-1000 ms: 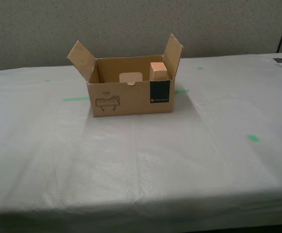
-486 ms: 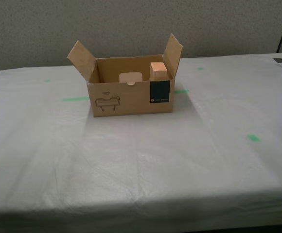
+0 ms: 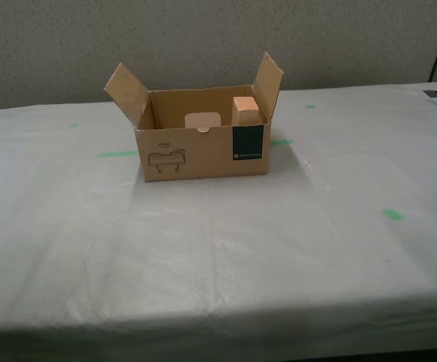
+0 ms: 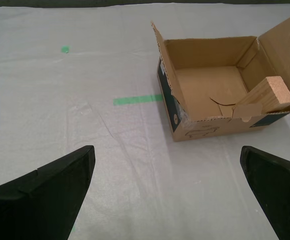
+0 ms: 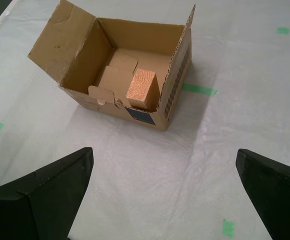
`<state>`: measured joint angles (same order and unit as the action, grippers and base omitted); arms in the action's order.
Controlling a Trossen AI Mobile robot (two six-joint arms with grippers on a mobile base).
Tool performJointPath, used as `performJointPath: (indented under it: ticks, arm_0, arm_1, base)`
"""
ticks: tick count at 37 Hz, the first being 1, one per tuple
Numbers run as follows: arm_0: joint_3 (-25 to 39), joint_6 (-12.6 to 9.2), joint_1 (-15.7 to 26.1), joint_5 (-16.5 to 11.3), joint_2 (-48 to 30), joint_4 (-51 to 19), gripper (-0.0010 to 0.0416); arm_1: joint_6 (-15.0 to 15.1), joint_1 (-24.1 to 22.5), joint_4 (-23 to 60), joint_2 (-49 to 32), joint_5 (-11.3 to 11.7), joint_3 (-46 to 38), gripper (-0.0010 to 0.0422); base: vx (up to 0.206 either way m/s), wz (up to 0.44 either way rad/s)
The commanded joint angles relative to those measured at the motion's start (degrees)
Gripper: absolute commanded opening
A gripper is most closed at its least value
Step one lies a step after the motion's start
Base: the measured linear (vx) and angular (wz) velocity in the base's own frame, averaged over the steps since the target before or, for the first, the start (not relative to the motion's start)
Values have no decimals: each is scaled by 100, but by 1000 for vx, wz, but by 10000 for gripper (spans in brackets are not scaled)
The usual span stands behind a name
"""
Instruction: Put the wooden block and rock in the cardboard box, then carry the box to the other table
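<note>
One cardboard box (image 3: pixel 202 143) holds one wooden block (image 3: pixel 246 109); my first gripper (image 5: pixel 165 195) and my second gripper (image 4: pixel 167 192) both gape wide, empty.

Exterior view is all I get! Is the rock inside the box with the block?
Observer: I can't see a rock. The second wrist view looks down onto the floor of the box, and only the block is there, leaning in a corner.
Operator: Are the grippers holding anything?
Observer: No. My first gripper and my second gripper are both open and empty, and neither is touching the box.
</note>
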<state>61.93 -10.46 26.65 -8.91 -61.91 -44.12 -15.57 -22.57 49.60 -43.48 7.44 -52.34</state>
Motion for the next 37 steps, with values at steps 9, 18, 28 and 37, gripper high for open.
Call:
performJointPath:
  ticks: [9,18,28,37]
  arm_0:
    - [4,-4,2,22,0,2,399]
    - [4,-4,2,22,0,2,399]
    - [4,-4,2,22,0,2,398]
    - [4,-4,2,22,0,2,398]
  arm_1:
    - [-11,0,-2,0,4,-4,398]
    - [-11,0,-2,0,4,-4,398]
    - [-11,0,-2,0,4,-4,398]
    - [-11,0,-4,0,4,-4,398]
  base:
    - [0,0]
    - [0,0]
    - [0,0]
    - [0,0]
